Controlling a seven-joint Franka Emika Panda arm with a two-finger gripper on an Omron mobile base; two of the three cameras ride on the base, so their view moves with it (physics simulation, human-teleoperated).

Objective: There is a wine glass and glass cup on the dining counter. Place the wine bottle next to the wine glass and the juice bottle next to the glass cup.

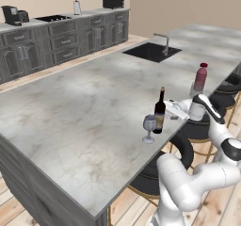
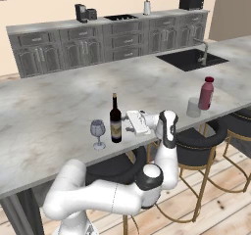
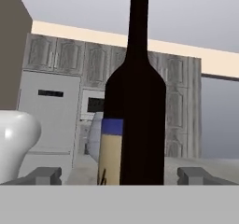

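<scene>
The dark wine bottle (image 1: 160, 112) (image 2: 115, 119) stands upright on the dining counter (image 1: 84, 107) near its front edge. The wine glass (image 1: 149, 126) (image 2: 97, 131) is right beside it. My gripper (image 1: 172, 110) (image 2: 133, 123) is level with the bottle's lower half, open. In the hand view the wine bottle (image 3: 135, 101) stands between the fingertips (image 3: 44, 175), with a gap on each side. Further along the same edge the pinkish-red juice bottle (image 1: 201, 76) (image 2: 206, 93) stands next to the glass cup (image 1: 194, 90) (image 2: 194, 107).
A black sink (image 1: 151, 51) (image 2: 188, 58) with a faucet (image 1: 164, 41) is set in the counter's far part. Black stools with gold legs (image 1: 221, 98) (image 2: 196, 146) stand under the front edge by my arm. The wall counter (image 1: 56, 36) carries small appliances.
</scene>
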